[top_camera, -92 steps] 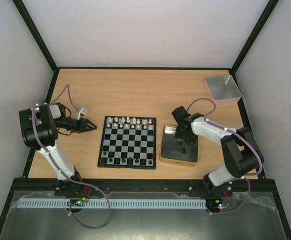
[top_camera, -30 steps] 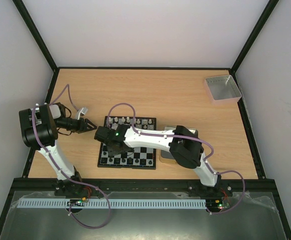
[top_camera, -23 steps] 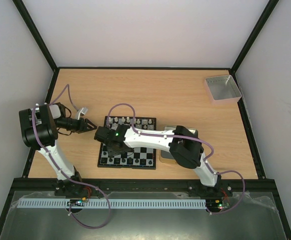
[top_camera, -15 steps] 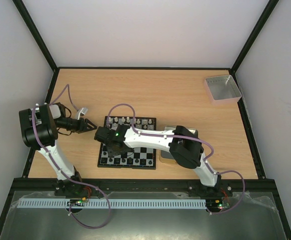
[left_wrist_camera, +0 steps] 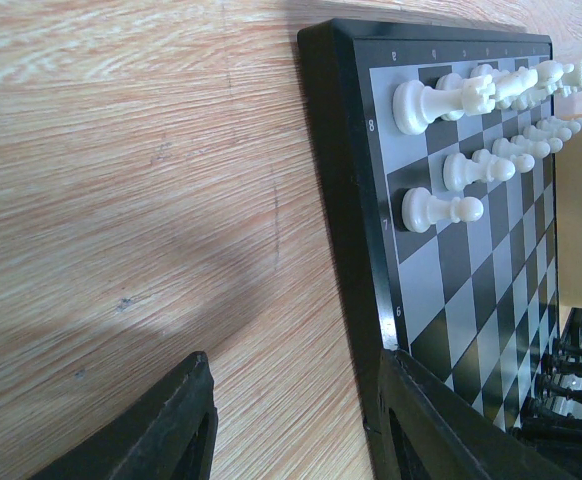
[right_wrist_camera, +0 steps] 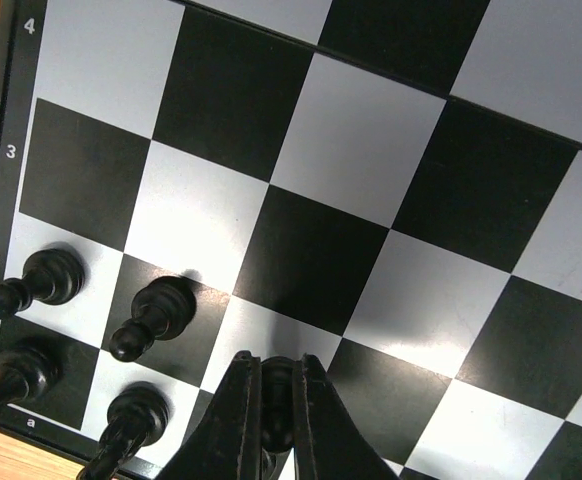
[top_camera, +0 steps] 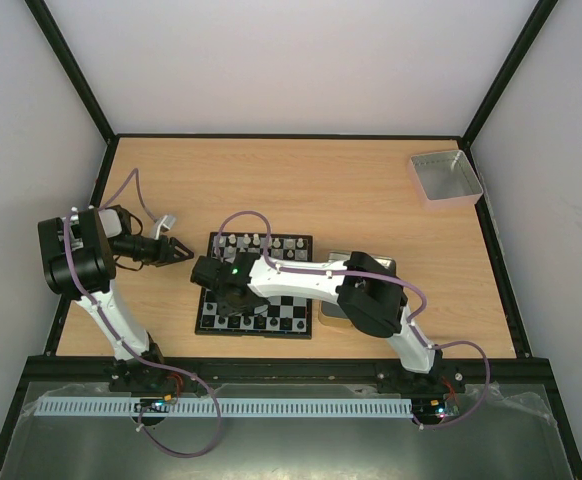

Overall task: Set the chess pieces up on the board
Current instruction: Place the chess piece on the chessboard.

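Piece, a black one, is pinched tight in my right claw, at the board's row 2. Just left of my claw stand more black pieces, by the printed 1, 2 and "a". My left claw gapes wide beside the board.

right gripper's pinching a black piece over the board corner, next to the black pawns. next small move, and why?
Probably ease straight down, then open. The right gripper pinches a black piece over the free square beside two standing black pawns on the board, so it looks lined up. Whether its base touches yet cannot be seen.
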Controlling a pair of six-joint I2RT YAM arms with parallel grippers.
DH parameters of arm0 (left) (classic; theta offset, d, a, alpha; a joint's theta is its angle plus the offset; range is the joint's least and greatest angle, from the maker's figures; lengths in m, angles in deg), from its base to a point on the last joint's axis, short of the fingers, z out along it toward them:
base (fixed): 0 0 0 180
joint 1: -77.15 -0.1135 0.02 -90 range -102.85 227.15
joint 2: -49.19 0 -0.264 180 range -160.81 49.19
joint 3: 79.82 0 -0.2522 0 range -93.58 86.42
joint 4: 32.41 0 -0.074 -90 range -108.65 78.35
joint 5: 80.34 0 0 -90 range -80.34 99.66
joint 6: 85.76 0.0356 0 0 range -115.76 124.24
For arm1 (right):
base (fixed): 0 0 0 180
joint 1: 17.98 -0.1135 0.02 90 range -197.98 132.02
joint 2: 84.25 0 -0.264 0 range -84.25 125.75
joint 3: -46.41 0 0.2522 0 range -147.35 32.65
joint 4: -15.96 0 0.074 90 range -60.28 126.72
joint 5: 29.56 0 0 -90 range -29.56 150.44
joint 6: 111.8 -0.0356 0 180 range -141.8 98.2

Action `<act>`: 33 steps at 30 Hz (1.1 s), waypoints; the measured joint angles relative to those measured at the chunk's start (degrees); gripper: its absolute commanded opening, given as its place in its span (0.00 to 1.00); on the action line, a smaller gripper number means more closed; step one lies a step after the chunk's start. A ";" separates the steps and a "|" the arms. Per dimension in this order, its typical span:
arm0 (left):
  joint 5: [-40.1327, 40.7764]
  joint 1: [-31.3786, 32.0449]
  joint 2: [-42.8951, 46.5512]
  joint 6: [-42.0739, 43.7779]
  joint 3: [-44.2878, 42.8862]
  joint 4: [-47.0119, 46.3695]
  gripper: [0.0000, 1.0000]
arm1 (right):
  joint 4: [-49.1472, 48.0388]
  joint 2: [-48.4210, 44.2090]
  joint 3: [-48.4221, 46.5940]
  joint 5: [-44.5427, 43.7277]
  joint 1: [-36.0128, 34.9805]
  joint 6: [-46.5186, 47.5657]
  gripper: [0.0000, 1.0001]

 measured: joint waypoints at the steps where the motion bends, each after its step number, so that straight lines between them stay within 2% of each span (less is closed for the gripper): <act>1: 0.00 0.00 0.00 0.00 0.00 0.00 0.47 | -0.07 0.00 0.09 0.20 0.00 0.00 0.04; 33: -0.04 -0.02 0.00 0.02 0.00 0.02 0.47 | -0.61 0.81 0.28 1.49 -0.02 0.02 0.16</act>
